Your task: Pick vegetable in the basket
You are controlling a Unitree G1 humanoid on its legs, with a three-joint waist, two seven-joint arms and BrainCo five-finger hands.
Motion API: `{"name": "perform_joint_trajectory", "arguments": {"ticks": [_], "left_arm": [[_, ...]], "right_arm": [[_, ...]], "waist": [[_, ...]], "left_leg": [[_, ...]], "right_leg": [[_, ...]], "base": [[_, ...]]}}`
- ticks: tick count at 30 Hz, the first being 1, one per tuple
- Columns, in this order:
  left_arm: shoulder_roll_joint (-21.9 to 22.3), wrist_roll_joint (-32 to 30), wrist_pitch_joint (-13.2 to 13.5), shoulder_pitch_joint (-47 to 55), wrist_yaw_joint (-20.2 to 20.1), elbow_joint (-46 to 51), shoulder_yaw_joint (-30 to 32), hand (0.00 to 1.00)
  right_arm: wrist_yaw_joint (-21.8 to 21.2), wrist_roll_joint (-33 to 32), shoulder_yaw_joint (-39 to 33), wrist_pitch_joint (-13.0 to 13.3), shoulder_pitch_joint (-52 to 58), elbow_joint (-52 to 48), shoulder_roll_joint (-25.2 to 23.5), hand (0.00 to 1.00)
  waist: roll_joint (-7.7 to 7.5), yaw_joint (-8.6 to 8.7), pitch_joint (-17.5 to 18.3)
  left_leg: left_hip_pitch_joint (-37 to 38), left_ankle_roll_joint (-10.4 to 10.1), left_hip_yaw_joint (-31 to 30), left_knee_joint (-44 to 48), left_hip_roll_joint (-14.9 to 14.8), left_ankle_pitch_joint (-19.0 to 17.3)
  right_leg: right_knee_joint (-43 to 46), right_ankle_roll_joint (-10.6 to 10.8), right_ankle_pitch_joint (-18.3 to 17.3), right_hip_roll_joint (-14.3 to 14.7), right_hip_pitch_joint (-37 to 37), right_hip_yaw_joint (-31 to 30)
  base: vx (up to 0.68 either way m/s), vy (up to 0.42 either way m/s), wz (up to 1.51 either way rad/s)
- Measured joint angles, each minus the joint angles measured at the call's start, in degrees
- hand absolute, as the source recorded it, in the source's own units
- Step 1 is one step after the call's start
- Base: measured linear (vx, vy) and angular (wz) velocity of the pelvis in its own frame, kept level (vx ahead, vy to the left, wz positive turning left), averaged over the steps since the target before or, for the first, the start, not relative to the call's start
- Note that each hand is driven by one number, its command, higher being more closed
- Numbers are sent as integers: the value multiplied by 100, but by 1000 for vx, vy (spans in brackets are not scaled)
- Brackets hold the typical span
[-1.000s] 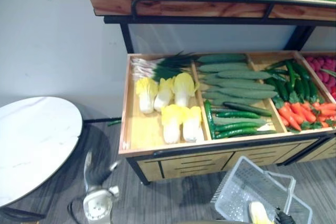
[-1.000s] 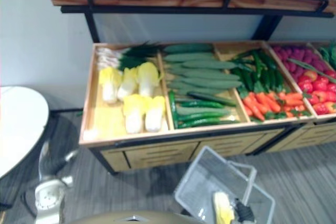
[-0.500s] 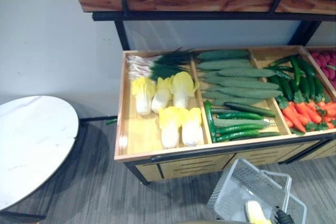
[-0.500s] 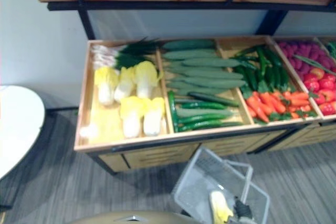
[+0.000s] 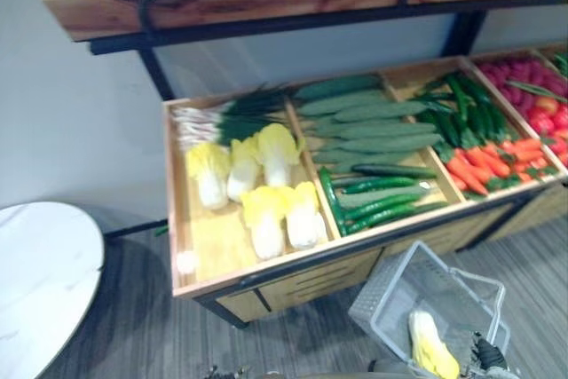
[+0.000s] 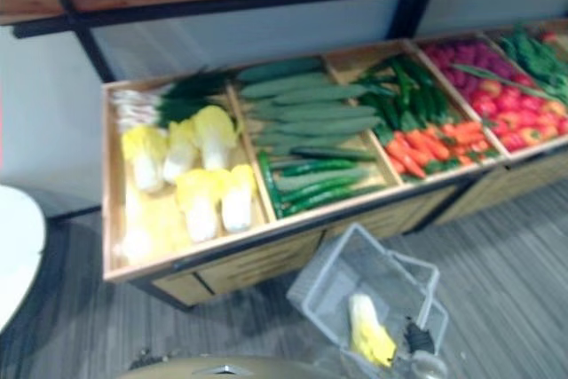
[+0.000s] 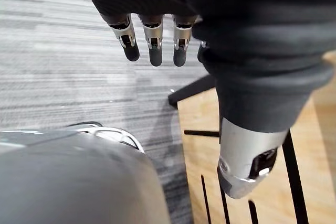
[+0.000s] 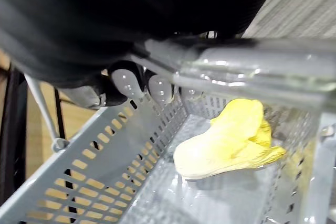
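Low right of the left eye view: pale yellow leafy napa cabbage [image 5: 432,350] lying flat on the bottom of the grey perforated plastic basket [image 5: 390,299], alone in there. Just right of it, at the basket's near rim, right hand [image 5: 489,355].

In the right wrist view, right hand's fingers [image 8: 157,88] curled over the grey bar handle [image 8: 252,69] and clamped on it. Cabbage below and past the fingertips, clear of them, touched by none.

In the left wrist view, left hand [image 7: 220,30] hanging over the grey striped floor [image 7: 58,61], fingers [image 7: 153,40] straight and side by side, thumb set apart, holding nothing.

Across the middle of the frame, wooden produce stand [image 5: 293,265]. More yellow cabbages [image 5: 266,193] in its left compartment, long green cucumbers [image 5: 373,126] in the middle one, orange carrots [image 5: 488,161] to the right. Lower left corner, round white table [image 5: 40,286].
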State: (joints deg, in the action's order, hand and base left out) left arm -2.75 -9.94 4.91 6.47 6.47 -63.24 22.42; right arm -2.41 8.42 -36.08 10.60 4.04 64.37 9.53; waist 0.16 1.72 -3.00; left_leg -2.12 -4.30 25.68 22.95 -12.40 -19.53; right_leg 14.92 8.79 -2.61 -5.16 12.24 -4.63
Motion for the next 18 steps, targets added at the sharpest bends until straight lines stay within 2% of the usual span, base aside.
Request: {"name": "perform_joint_trajectory", "arguments": {"ticks": [1, 2, 3, 4, 5, 6, 7, 9, 11, 13, 14, 15, 16, 17, 18], "left_arm": [[-2, -24, 9, -98, 3, 4, -65, 0], [41, -27, 9, -169, 2, 13, -108, 0], [31, -30, 28, -177, -3, 72, -238, 0], [9, -38, 77, -198, -17, 188, -312, 0], [-20, -53, 164, -221, -57, 289, -423, 0], [-64, -111, 178, -161, -78, 278, -466, 0], [-85, -166, 181, -107, -84, 278, -485, 0], [-189, -164, 185, 1, -132, 272, -532, 0], [-296, -163, 179, -19, -144, 264, -527, 0], [-322, -192, 164, -5, -212, 153, -503, 0], [-293, -265, 183, -69, -273, 33, -513, 0], [-252, -267, 202, -116, -288, 8, -534, 0], [-177, -268, 215, -150, -292, 41, -635, 0], [-192, -267, 197, -180, -294, -20, -631, 0], [-240, -268, 189, -191, -286, -53, -629, 0]], "right_arm": [[9, -12, -26, -12, 5, -179, -120, 100], [12, -50, -44, -39, 7, -317, -153, 100], [21, -62, -31, -54, -10, -402, -184, 100], [40, -99, 9, -65, -18, -465, -168, 100], [81, -176, 40, -71, -16, -461, -93, 100], [93, -175, 73, -70, 1, -402, -46, 100], [102, -174, 118, -64, 13, -372, -29, 100], [106, -168, 356, -21, 1, -328, 0, 100], [110, -166, 511, -28, -103, -217, 66, 100], [110, -160, 514, -60, -158, -128, 120, 100], [116, -151, 508, -60, -236, -35, 100, 100], [116, -150, 506, -63, -280, 5, 97, 100], [100, -151, 532, -71, -332, 83, 152, 100], [104, -156, 579, -90, -358, 103, 60, 100], [132, -165, 586, -96, -393, 129, -13, 100]], "waist": [[28, -6, -120], [145, 3, -172], [201, -17, -187], [156, 20, -261], [113, 71, -392], [110, 88, -415], [106, 99, -414], [36, 125, -383], [-67, 99, -332], [76, 72, -247], [-12, 11, -145], [-33, 17, -116], [52, -33, -126], [-20, -58, -84], [-78, -50, -70]], "left_leg": [[8, 45, 410, 20, -121, -40], [-11, 125, 779, -21, -234, -18], [-40, 202, 1136, -97, -320, 28], [-42, 269, 1430, -193, -314, 80], [162, 329, 1798, -463, -259, 228], [372, 360, 2159, -710, -224, 384], [451, 397, 2352, -784, -220, 442], [550, 488, 2964, -820, -222, 514], [518, 489, 3374, -582, -348, 512], [404, 529, 3531, -138, -655, 531], [29, 269, 3285, -438, -401, 265], [-95, 351, 3079, -979, -89, 358], [-196, 754, 3097, -1559, 40, 1516], [-156, 601, 3327, -1344, -60, 1353], [-179, 638, 3384, -1206, -76, 1326]], "right_leg": [[-257, -31, 493, 154, 153, -141], [-805, -88, 1053, 234, 148, -142], [-982, -136, 1279, 247, 163, 155], [-209, -509, 815, 140, 379, 777], [1013, -894, 69, -93, 464, 1577], [1730, -1050, -122, -237, 313, 2028], [1936, -1098, -166, -287, 199, 2164], [2352, -1044, -228, -579, -149, 2485], [2261, -961, -262, -729, -153, 2498], [1651, -1088, -152, -362, -195, 2610], [868, -1083, -155, -251, -296, 2192], [525, -1061, -169, -252, -355, 2000], [253, -929, -229, -165, -350, 1957], [147, -660, -419, -181, -390, 2025], [76, -586, -524, -244, -427, 2064]], "base": [[-176, 151, -173], [-220, 159, -182], [-178, 129, -153], [-215, 174, -153], [-147, 161, -158], [-117, 135, -147], [-74, 74, -141], [-94, -28, -153], [-28, -167, -156], [-17, -212, -147], [-207, -154, -100], [-345, -164, -124], [-353, -128, -104], [-178, -126, -100], [-27, -165, -66]]}}
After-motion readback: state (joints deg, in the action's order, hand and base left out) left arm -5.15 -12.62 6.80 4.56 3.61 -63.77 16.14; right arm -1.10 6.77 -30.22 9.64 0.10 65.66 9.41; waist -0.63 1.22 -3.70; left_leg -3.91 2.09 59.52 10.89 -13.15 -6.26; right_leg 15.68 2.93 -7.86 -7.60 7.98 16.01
